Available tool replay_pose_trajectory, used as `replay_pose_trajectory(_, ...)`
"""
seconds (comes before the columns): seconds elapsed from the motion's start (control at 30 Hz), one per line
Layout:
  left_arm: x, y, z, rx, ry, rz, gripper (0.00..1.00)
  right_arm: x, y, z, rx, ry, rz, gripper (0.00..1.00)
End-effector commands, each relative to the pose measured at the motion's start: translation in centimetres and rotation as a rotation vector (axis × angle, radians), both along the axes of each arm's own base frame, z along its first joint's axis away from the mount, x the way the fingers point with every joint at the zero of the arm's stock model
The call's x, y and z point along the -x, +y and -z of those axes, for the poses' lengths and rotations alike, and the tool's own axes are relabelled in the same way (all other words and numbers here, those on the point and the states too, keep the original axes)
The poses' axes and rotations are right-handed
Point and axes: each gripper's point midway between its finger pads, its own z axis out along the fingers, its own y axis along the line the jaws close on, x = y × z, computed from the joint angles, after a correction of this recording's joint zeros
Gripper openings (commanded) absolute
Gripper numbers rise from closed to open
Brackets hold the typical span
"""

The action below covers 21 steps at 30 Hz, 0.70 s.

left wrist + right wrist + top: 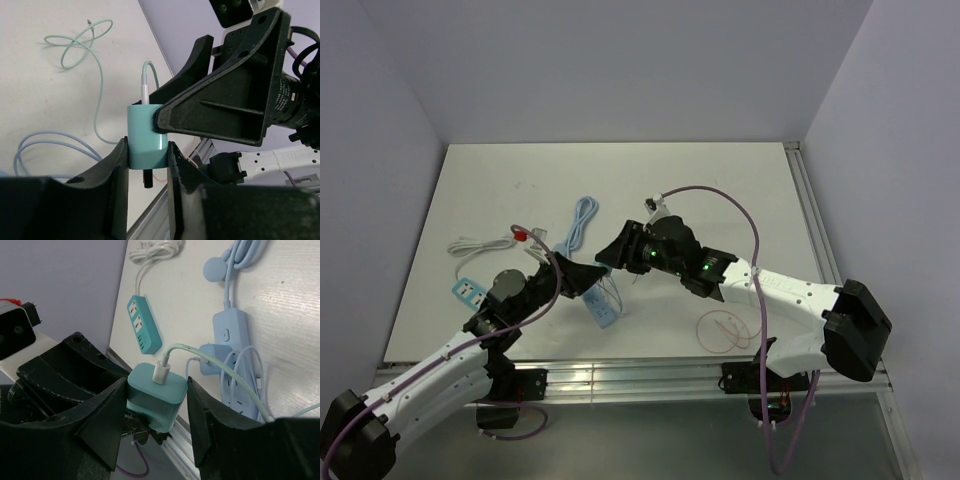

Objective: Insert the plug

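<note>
White tabletop (720, 190) w/ lilac walls round it and an alu rail (620, 375) along the near edge. Just past the rail, right of centre, lies a thin pinkish wire loop (725, 330). Left of that, near-centre, lies a pale blue power strip (235, 345) w/ a small blue adapter (207, 360) against its side and a thin white lead (245, 382) coiled over it. Well to the left sits a teal power strip (470, 291). Above the blue strip both arms meet. The left gripper (146, 156) has its fingers clamped on the lower sides of a teal USB charger (145, 142), held off the table. The right gripper (156, 407) fingers are opening round the same charger, so only the left pinches it. A white USB plug (162, 371) sits in the charger's top, its mint cable (95, 75) looping across the table. Farther left is a bundled white cord (475, 245). Farther centre is a coiled pale blue cord (582, 222).
</note>
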Motion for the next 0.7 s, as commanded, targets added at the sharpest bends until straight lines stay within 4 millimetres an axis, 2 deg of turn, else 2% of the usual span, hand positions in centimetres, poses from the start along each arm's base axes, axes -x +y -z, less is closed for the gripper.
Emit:
replay_pose_trajectory(0.0,-0.5,0.6,-1.2,-0.004,-0.024,-0.046,0.0,0.9,1.0,-5.3,-0.08,-0.136,-0.092,0.56)
replay_pose_trajectory(0.1,0.0,0.9,-1.3,-0.004,-0.046,-0.037,0.0,1.6,0.2,-4.9,-0.035,-0.182,-0.14,0.61)
replay_pose_trajectory(0.2,0.7,1.0,-1.6,0.004,-0.08,-0.011,0.0,2.6,-0.5,-5.2,-0.027,-0.237,-0.212,0.6)
replay_pose_trajectory(0.3,1.2,0.8,-2.0,0.007,-0.106,0.015,0.0,4.5,-0.9,-5.7,-0.037,-0.304,-0.324,0.6)
replay_pose_trajectory(0.43,2.3,-0.2,-2.7,0.009,-0.125,0.107,0.0,6.1,-1.8,-5.8,-0.028,-0.366,-0.409,0.6)
replay_pose_trajectory(0.67,3.4,-1.1,-3.7,0.061,-0.141,0.192,0.0,7.0,-2.4,-5.6,-0.018,-0.364,-0.441,0.54)
